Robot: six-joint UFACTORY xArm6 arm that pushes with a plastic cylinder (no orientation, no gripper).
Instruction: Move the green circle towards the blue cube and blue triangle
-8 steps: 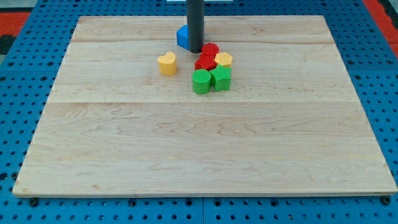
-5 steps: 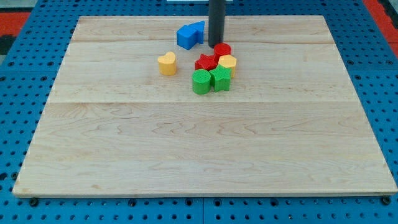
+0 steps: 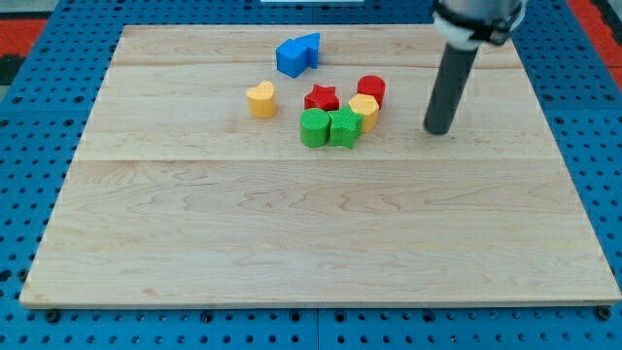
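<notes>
The green circle (image 3: 313,127) sits near the board's middle top, touching a green block (image 3: 343,126) on its right. The blue cube (image 3: 289,58) and blue triangle (image 3: 310,46) lie together near the view's top, above and slightly left of the green circle. My tip (image 3: 437,130) rests on the board well to the right of the cluster, apart from every block.
A red star (image 3: 322,98) sits just above the green blocks. A yellow block (image 3: 363,111) and a red cylinder (image 3: 371,89) lie to their right. A yellow heart (image 3: 260,99) stands alone to the left. The wooden board (image 3: 311,243) lies on a blue pegboard.
My tip has swept from beside the blue blocks at the top to the right of the cluster. The red cylinder and yellow block have shifted to the right.
</notes>
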